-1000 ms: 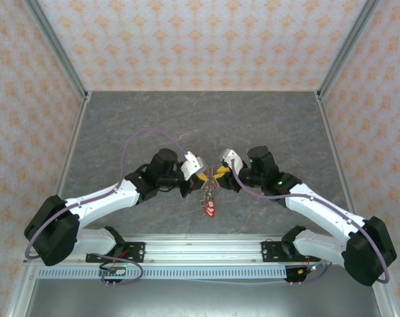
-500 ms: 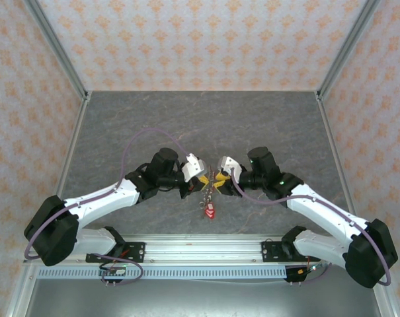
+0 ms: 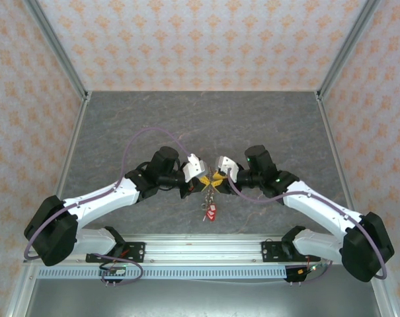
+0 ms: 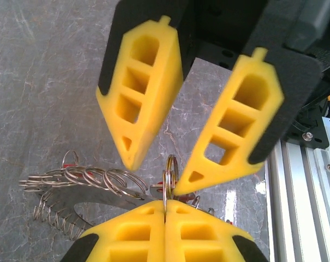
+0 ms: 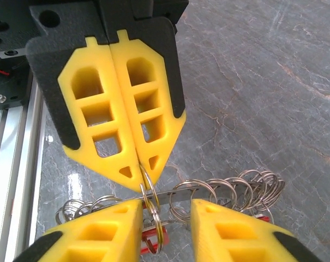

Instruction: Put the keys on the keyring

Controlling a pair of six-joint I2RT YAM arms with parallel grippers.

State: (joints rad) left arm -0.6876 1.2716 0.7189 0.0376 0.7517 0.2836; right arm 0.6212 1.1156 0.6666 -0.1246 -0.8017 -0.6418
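Keyring (image 5: 151,203): I'm clamping it in the closed left pincer (image 5: 140,172). The part-open, empty right pincer (image 5: 166,207) is straddling it, probably prising its coil next.

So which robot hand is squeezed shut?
The left hand, pinched tight on a small metal ring; the right hand's yellow fingers stand apart.

Shiny metal keyring (image 4: 113,202); matt yellow plastic fingers (image 4: 145,93).
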